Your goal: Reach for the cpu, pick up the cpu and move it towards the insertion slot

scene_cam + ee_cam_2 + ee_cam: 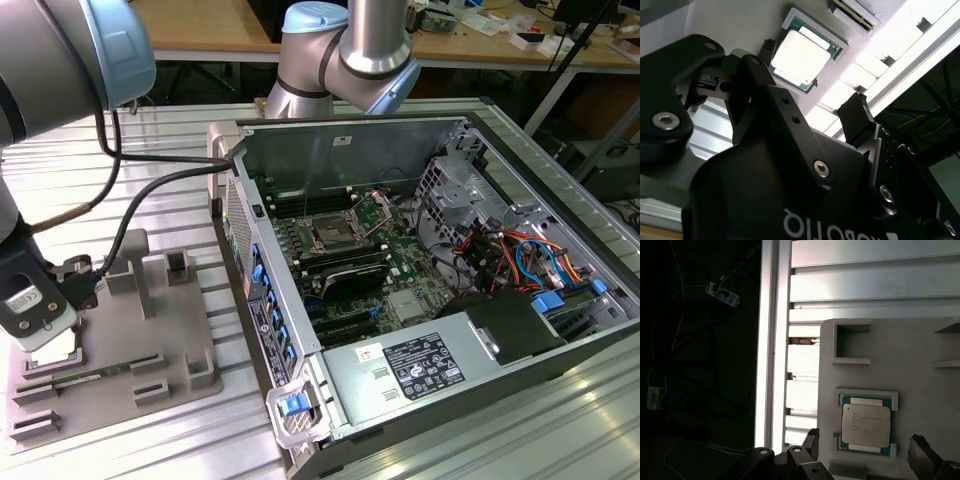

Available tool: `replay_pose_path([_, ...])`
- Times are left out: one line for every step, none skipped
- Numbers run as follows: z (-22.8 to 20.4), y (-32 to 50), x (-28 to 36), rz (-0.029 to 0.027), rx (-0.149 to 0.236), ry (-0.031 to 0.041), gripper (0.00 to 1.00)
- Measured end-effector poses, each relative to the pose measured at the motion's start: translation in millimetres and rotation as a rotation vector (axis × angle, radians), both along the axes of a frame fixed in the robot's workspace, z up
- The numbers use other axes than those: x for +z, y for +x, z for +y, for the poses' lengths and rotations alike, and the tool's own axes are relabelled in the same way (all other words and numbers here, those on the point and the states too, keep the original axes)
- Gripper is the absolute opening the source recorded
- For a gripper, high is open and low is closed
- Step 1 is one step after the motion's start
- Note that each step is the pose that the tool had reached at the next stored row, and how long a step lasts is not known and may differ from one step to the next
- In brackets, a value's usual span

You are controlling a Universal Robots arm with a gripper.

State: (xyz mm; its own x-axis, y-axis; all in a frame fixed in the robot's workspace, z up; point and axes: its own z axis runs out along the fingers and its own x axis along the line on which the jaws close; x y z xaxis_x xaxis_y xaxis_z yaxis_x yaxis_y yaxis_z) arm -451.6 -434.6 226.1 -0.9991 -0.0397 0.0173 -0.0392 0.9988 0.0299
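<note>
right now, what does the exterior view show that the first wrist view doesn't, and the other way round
Exterior view: the open computer case, the insertion slot inside it, and the arm behind it.
First wrist view: the cpu lying flat in its recess between the open fingers, plus cables in the dark beyond the table edge.
Both: the grey tray, the ribbed metal table and the gripper low over the tray.

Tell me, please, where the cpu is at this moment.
The cpu lies in a framed recess of the grey tray on the exterior view's left, outside the computer case; in the first wrist view the open gripper straddles it.
</note>
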Motion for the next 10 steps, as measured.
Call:
replay_pose_path([0.1, 0.0, -3.3, 0.0000, 0.000, -0.0002, 0.78])
replay_pose_path([0.1, 0.0, -6.2, -0.0001, 0.003, -0.0001, 0.78])
replay_pose_path([0.1, 0.0, -8.2, -0.0001, 0.005, -0.0001, 0.78])
replay_pose_path([0.1, 0.0, -10.2, 0.0000, 0.008, -0.0001, 0.78])
replay_pose_path([0.1, 0.0, -12.7, -0.0001, 0.008, -0.0002, 0.78])
replay_pose_path([0.1, 0.0, -14.4, -0.0001, 0.008, -0.0001, 0.78])
replay_pose_path([0.6, 0.1, -16.4, -0.0001, 0.008, -0.0001, 0.78])
replay_pose_path([1.3, 0.2, -18.7, 0.0004, 0.008, -0.0002, 0.78])
replay_pose_path([2.5, 0.7, -22.4, 0.0010, 0.008, -0.0001, 0.78])
replay_pose_path([3.0, 0.9, -24.1, 0.0011, 0.008, -0.0002, 0.78])
